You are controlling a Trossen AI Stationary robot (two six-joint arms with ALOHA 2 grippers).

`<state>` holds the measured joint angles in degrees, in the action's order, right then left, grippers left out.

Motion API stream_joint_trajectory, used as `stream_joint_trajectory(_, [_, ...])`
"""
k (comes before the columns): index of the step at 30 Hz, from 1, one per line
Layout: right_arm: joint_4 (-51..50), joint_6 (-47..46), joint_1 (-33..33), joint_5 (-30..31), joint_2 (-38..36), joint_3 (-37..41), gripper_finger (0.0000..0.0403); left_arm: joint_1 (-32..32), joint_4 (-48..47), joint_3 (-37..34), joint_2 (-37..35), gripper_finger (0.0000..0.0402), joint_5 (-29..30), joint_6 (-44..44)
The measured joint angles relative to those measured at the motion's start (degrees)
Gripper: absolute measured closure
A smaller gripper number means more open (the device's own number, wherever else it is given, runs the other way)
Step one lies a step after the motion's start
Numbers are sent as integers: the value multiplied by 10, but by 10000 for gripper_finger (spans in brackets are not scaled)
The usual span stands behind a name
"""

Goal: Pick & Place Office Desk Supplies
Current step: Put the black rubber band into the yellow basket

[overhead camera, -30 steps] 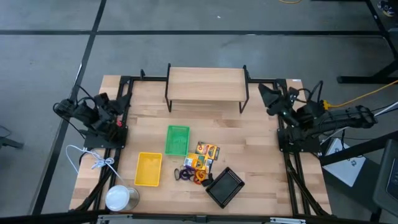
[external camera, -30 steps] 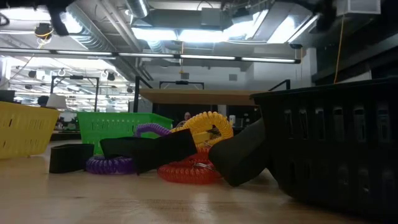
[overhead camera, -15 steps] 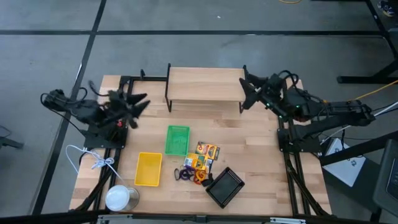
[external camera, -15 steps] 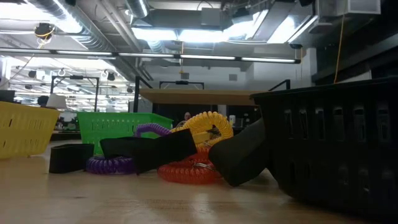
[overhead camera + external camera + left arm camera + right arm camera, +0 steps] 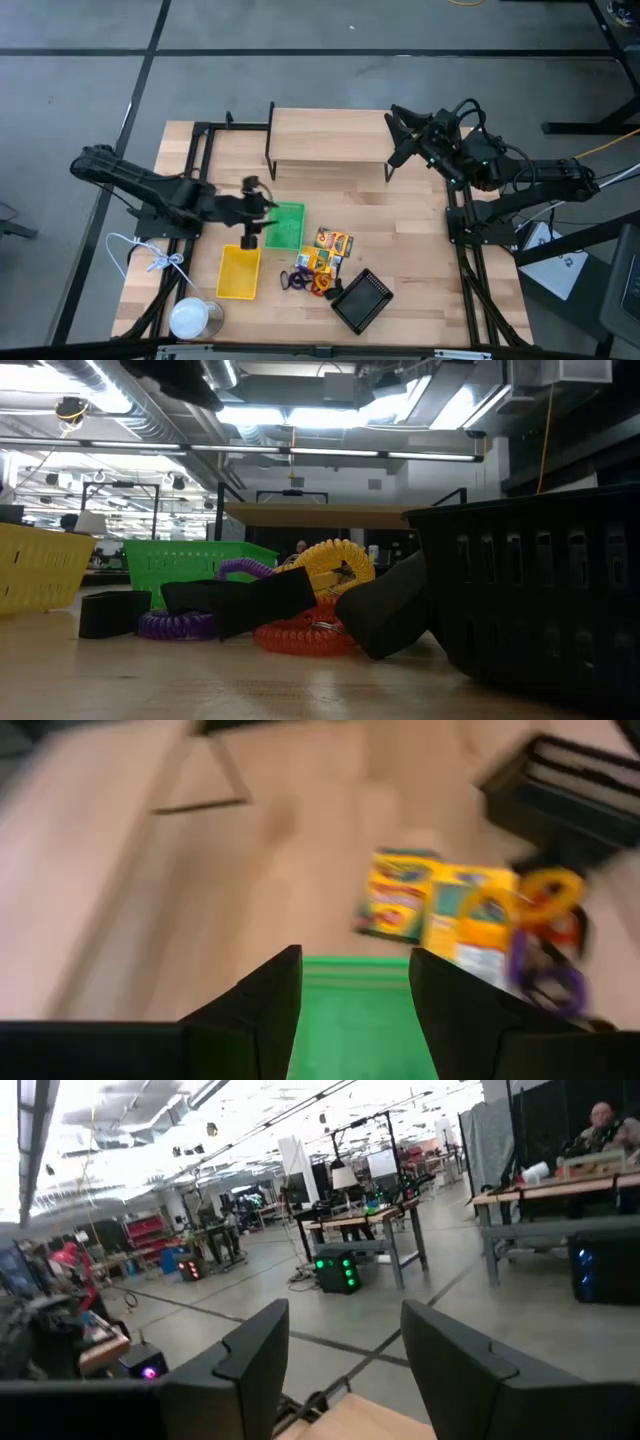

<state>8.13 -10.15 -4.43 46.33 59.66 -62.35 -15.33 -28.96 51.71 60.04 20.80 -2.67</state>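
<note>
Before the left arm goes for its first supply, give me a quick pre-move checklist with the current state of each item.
1. Left gripper jaws open with nothing between them: ok.
2. Left gripper over the work area, above the green tray's near edge: ok.
3. Supplies in reach and visible: printed boxes and coiled loops lie between the green tray and the black mesh tray: ok.
4. Yellow tray free to receive items: ok.
5. Right gripper held up near the wooden shelf, away from the supplies, jaws open: ok.
6. Which supply is targeted: cannot tell.

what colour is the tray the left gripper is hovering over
Green tray, under the left gripper; clearest in the high view.
</note>
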Motion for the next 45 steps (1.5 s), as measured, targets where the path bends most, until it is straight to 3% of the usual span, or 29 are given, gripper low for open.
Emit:
stream_joint_trajectory(7, [-1, -38, 0, -17, 0, 0, 206, 55, 4, 0, 52, 225, -187, 75])
stream_joint_trajectory(12, [0, -62, -1, -38, 4, 0, 206, 69, 17, 0, 93, 218, -253, 141])
stream_joint_trajectory(19, [-1, -61, 0, -43, 15, 0, 206, 16, 22, 0, 154, 210, -262, 209])
stream_joint_trajectory(25, [-1, -59, 0, -110, 18, 0, 206, -47, 59, 8, 207, 210, -249, 162])
stream_joint_trajectory(29, [-3, -59, -1, -152, 18, 0, 206, -81, 59, 50, 269, 213, -205, 169])
stream_joint_trajectory(33, [-7, -57, -1, -175, 18, 0, 206, -94, 22, 118, 341, 218, -191, 193])
stream_joint_trajectory(38, [-9, -55, -1, -193, 18, 1, 206, -93, -91, 198, 415, 225, -190, 222])
stream_joint_trajectory(45, [-17, -55, -1, -220, 18, 1, 206, -92, -119, 228, 435, 234, -223, 216])
